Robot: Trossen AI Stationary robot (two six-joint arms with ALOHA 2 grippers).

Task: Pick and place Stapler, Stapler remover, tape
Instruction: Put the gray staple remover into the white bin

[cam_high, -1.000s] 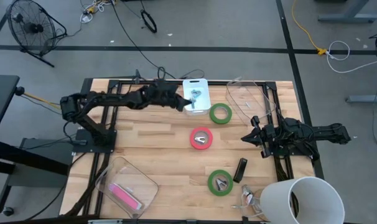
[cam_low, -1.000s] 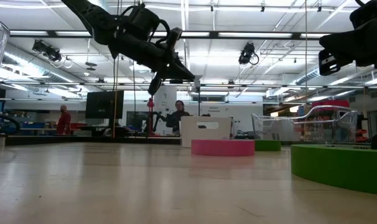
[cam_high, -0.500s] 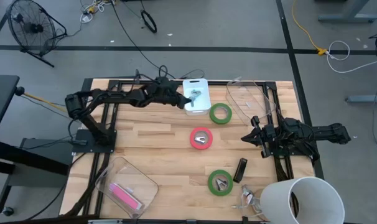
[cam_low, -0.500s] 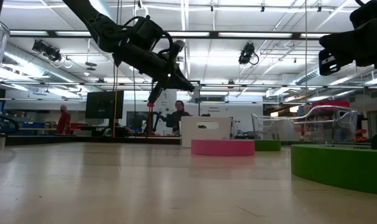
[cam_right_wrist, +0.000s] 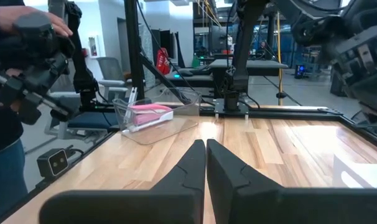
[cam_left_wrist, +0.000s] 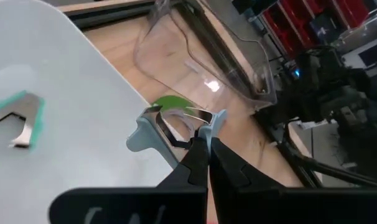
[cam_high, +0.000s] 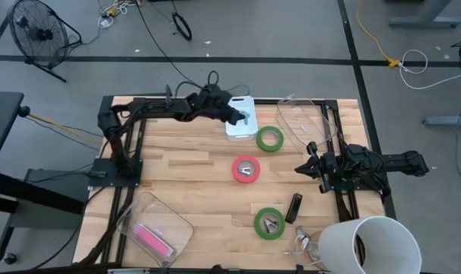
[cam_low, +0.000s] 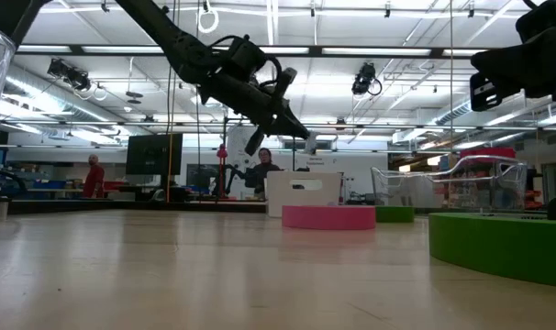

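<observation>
- My left gripper (cam_left_wrist: 204,140), clamped on a staple remover (cam_left_wrist: 176,127), hangs over the white tray (cam_high: 246,126); one remover (cam_left_wrist: 17,115) lies there.
- Tape rolls (cam_high: 246,169) remain on the table; right gripper (cam_high: 309,169) together, idle.

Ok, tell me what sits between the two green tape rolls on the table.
In the high view, the red tape roll lies between the far green roll and the near green roll, slightly off their line, with bare wood either side.
</observation>
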